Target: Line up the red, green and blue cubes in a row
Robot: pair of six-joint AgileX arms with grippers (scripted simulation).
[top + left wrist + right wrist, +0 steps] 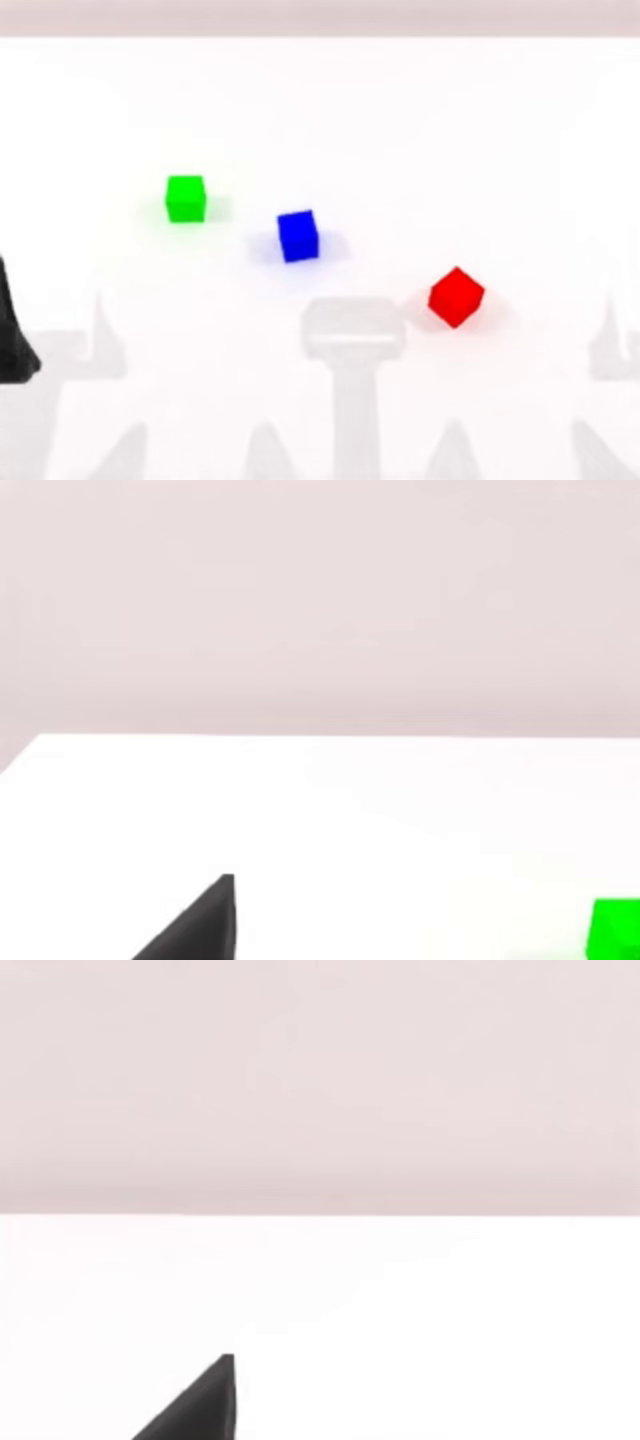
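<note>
Three cubes lie apart on the white table in a slanting line. The green cube (186, 198) is at the left and farthest back; it also shows at the edge of the left wrist view (617, 928). The blue cube (298, 236) sits in the middle. The red cube (456, 296) is nearest the front, at the right, turned corner-on. My left gripper (12, 335) is parked at the table's left edge, well away from the green cube. My right gripper (200, 1415) shows only as a black wedge over bare table in its own wrist view, with no cube in sight.
The table's far edge (320, 38) meets a pale pinkish wall. Faint grey shadows of the arms and a stand (352, 335) fall across the front of the table.
</note>
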